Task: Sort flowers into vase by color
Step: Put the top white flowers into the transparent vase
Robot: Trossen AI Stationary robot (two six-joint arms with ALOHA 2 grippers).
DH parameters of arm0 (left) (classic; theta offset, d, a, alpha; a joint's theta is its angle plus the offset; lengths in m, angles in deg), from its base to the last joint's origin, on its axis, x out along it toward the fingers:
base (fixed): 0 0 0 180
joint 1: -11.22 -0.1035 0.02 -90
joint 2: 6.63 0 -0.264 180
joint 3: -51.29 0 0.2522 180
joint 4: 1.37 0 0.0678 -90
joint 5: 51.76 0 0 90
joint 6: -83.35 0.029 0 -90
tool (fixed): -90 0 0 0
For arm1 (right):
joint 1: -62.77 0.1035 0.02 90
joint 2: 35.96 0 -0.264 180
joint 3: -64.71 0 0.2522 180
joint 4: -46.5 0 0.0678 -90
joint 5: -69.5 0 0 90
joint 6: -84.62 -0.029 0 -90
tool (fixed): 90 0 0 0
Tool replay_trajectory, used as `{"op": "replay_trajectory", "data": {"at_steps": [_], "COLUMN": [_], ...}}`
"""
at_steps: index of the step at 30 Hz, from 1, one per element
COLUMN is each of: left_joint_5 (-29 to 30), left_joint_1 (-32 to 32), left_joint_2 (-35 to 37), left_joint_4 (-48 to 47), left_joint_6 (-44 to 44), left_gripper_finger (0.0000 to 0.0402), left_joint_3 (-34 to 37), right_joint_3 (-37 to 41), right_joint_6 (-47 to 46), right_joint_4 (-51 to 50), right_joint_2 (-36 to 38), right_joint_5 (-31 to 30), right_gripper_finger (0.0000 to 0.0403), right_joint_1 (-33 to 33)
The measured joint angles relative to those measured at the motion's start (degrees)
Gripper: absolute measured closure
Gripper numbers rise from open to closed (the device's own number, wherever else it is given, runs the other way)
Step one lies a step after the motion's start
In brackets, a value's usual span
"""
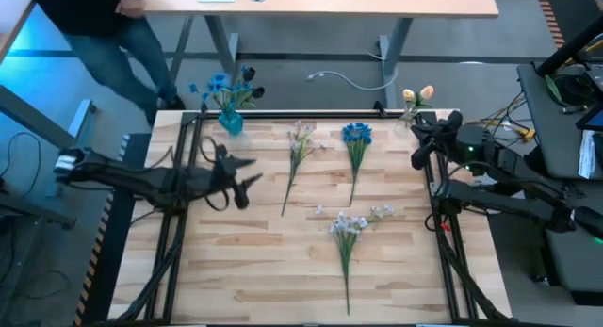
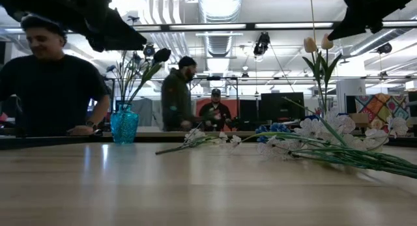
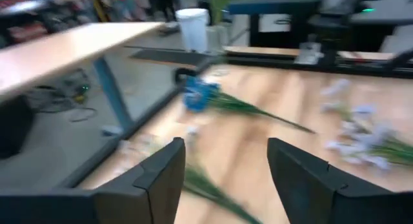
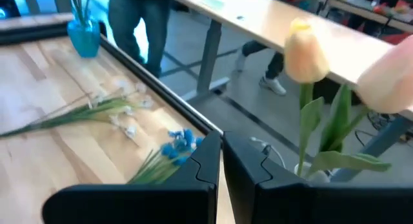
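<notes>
A blue vase (image 1: 229,121) with blue flowers (image 1: 220,86) in it stands at the table's far left corner. Peach tulips (image 4: 303,56) stand upright in a clear vase (image 3: 193,28) at the far right corner. Three sprigs lie flat on the wood. A white-lilac sprig (image 1: 299,150) and a blue sprig (image 1: 356,138) lie toward the far side. Another white-lilac sprig (image 1: 349,229) lies nearer the front. My left gripper (image 1: 250,173) hangs open above the table, left of the far white-lilac sprig (image 3: 200,182). My right gripper (image 4: 219,161) is shut, raised beside the tulips.
Black frame rails (image 1: 311,113) run along the table's edges. A long desk (image 1: 377,2) stands beyond the far edge, with a person (image 1: 104,25) at its left end. More people show in the room behind (image 2: 177,96). Bare wood lies at the near left (image 1: 245,270).
</notes>
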Motion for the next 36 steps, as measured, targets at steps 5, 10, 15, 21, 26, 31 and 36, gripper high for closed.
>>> {"op": "replay_trajectory", "data": {"at_steps": [5,10,15,21,26,31,36], "left_joint_5": [0.16,0.2,-1.71,-4.36,-7.26,-7.26,-7.27], "left_joint_1": [2.15,2.13,2.13,0.67,-2.7,-4.89,-6.27], "left_joint_2": [-10.02,-21.51,-29.83,-35.03,-39.39,-44.98,-51.0], "left_joint_4": [0.14,0.07,1.81,6.11,4.51,1.75,-0.96], "left_joint_6": [-8.37,-14.13,-17.2,-21.73,-28.13,-28.43,-28.4], "left_gripper_finger": [0.0226,0.0256,0.029,0.0339,0.0373,0.0351,0.0287], "left_joint_3": [-1.91,-5.33,-7.5,-7.42,-8.94,-12.76,-17.0], "right_joint_3": [0.02,0.02,0.07,0.08,0.09,0.15,0.2], "right_joint_6": [0.01,0.02,-0.11,-0.17,-0.57,-1.48,-1.51], "right_joint_4": [0.52,0.39,0.24,0.25,0.31,0.3,-0.24], "right_joint_2": [-3.44,-4.62,-3.84,-3.6,-3.39,-3.43,-3.43], "right_joint_5": [-0.09,-0.11,-0.11,-0.11,-0.49,-4.67,-5.27], "right_gripper_finger": [0.039,0.039,0.039,0.039,0.039,0.039,0.039], "right_joint_1": [0.0,0.0,0.0,0.0,0.0,0.0,0.0]}}
